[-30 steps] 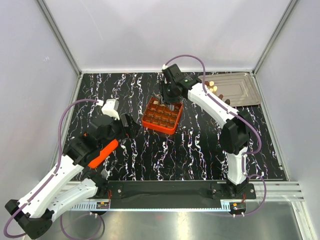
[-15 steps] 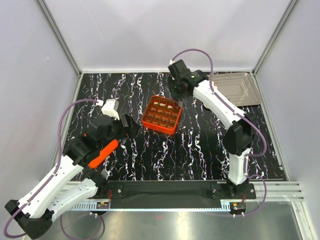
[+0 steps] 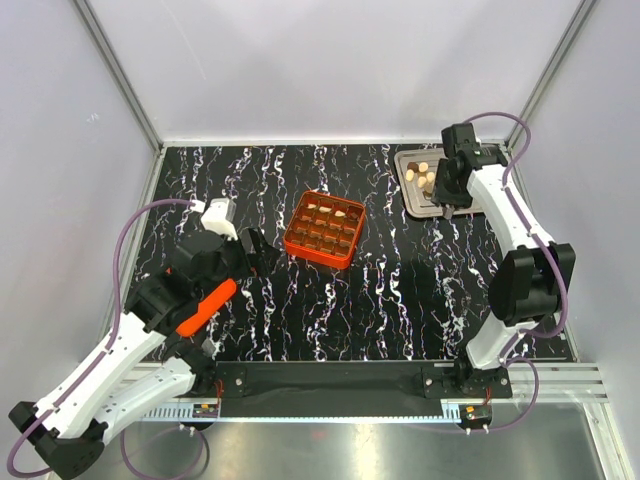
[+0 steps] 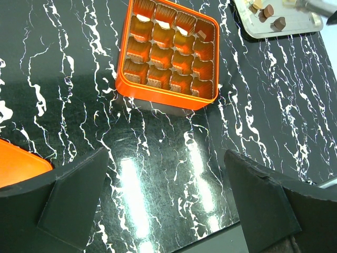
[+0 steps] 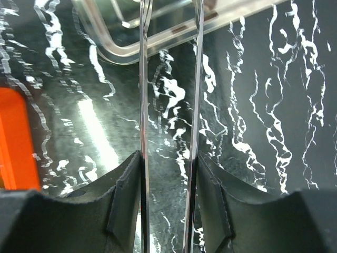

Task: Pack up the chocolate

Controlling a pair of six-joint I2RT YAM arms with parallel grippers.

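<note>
Overhead, the left gripper (image 3: 257, 250) sits at 8 o'clock of the orange box (image 3: 324, 229), its jaws spread wide and holding nothing. The box lies mid-table on the black marble table (image 3: 380, 300). Three cream chocolates and a brown one fill the box's far row; the other cells are hard to read. The metal tray (image 3: 412, 203) is at 2 o'clock of the box, with more chocolate loose on it. The right gripper (image 3: 447, 205) hangs over the tray's near edge. Its thin blades are narrowly apart, with nothing visible between them.

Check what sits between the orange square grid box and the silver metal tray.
Nothing: bare black marbled tabletop runs from the orange square grid box to the silver metal tray, per top external view.
</note>
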